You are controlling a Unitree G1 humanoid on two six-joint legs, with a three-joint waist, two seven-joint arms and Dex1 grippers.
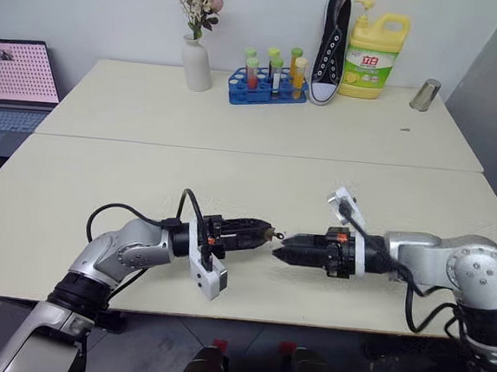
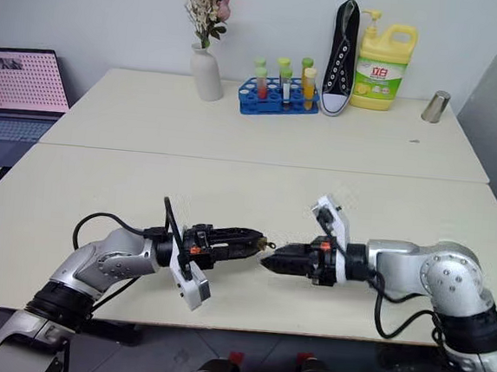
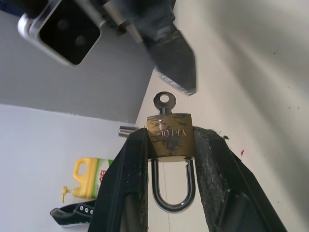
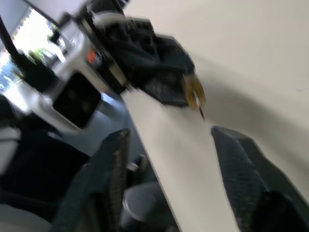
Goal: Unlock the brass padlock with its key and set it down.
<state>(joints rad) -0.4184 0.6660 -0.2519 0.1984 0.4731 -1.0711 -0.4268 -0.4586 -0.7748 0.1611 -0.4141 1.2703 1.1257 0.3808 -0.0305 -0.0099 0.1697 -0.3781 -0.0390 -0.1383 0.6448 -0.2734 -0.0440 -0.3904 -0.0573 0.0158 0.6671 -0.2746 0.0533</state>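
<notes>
Padlock (image 3: 170, 137) sits pinched by its brass body between the fingers of the left tool (image 1: 262, 232), held just above the near part of the desk (image 1: 248, 186), with its silvery shackle pointing back toward the left wrist. The key (image 3: 164, 103) stands in the keyhole, its round bow sticking out of the padlock toward the right tool (image 4: 169, 145). That right tool is spread wide and grips nothing, its tips just off the key's bow and facing the padlock. By my reading the unlocking step is in hand (the shackle looks seated, and both its legs show between the fingers). Next, the right tool must close squarely on the small bow and twist it, while the left keeps the padlock steady; setting the padlock down comes afterwards.
</notes>
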